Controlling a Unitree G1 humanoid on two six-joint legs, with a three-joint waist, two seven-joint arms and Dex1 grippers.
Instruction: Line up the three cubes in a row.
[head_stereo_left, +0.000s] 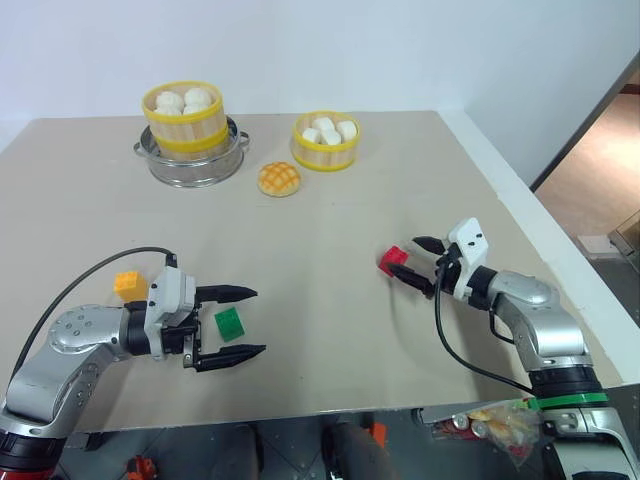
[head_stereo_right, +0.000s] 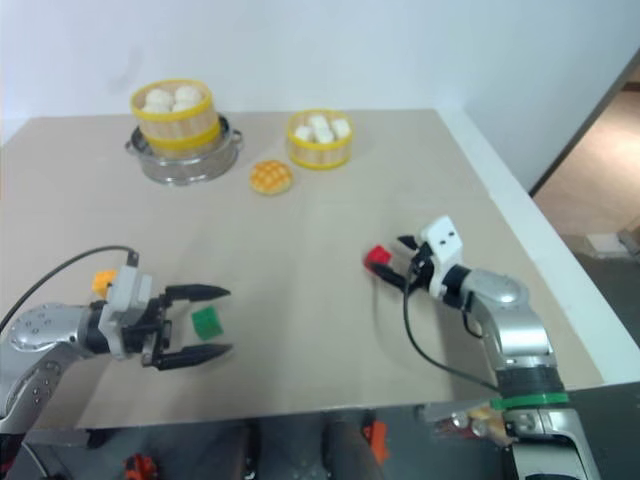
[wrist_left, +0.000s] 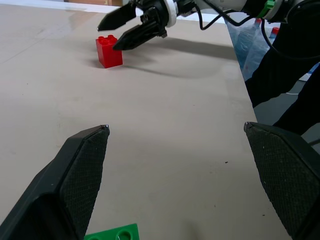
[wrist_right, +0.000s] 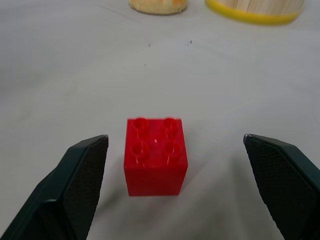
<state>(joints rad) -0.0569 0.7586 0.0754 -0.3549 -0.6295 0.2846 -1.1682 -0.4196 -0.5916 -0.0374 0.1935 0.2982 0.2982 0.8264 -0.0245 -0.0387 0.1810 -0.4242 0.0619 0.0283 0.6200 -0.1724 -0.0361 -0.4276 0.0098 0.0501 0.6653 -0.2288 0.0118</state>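
the three cubes sit apart on the beige worktop (head_stereo_left: 330, 200), not in a row. the red cube (wrist_right: 156, 156) stands upright, studs up, toward the right side of the worktop, and the right gripper (head_stereo_left: 418, 263) is right at it with its jaws spread wide, one finger on either side of the cube. in the right wrist view the cube sits square in the gap between the two black fingers, with bare worktop showing on both sides, so nothing is gripped.

over on the left, the green cube (head_stereo_left: 230, 323) lies on the worktop between the wide-open jaws of the left gripper (head_stereo_left: 248, 322), whose fingers point across toward the right. i cannot tell whether either finger touches it; the jaws hold nothing. in the left wrist view only a corner of the green cube peeks in low between the fingers, and the red cube and the other gripper show far across the worktop.

the orange-yellow cube (head_stereo_left: 130, 285) rests near the left edge, just behind the left gripper's wrist, a little apart from the green one.

at the far side of the worktop stand a bamboo steamer basket (head_stereo_left: 183, 127) of white buns on a metal pot (head_stereo_left: 195, 165), a second basket (head_stereo_left: 326, 152) of white buns to its right, and a round golden bun (head_stereo_left: 279, 179) lying between and in front of them
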